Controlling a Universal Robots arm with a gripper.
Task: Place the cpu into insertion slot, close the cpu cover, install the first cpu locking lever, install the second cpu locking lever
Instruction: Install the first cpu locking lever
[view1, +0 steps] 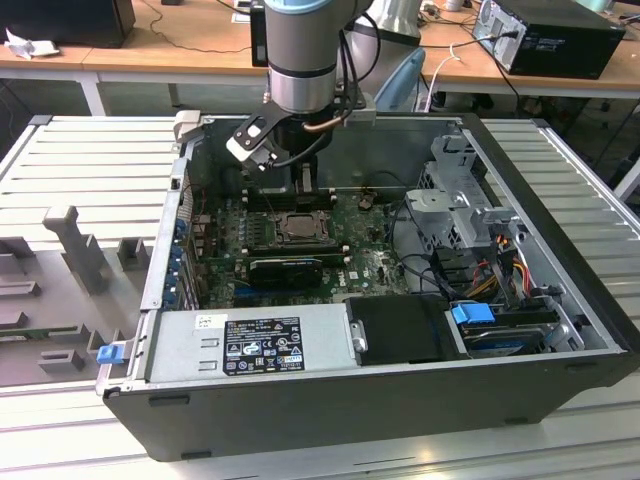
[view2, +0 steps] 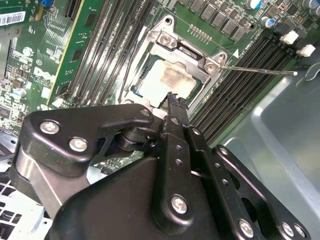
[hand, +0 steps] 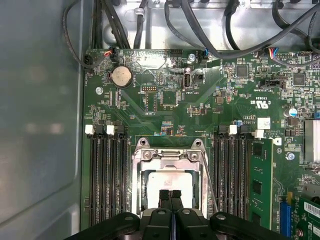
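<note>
- Exterior view: gripper hangs over the cpu, flat and face-up in the insertion slot.
- Second wrist view: jaws clenched together, empty, above it; cpu cover frames it; locking lever juts sideways.
- First wrist view: memory slots flank it.

In the first wrist view the black claw covers one edge of the cpu and of the cpu cover, and the claw's own body is cut off by the picture's edge. In the second wrist view the big claw hides one whole side of the cover and part of the green board next to it. In the exterior view the arm is cut off at the top edge, and the cpu is too small there to tell if the cover lies flat on it.
</note>
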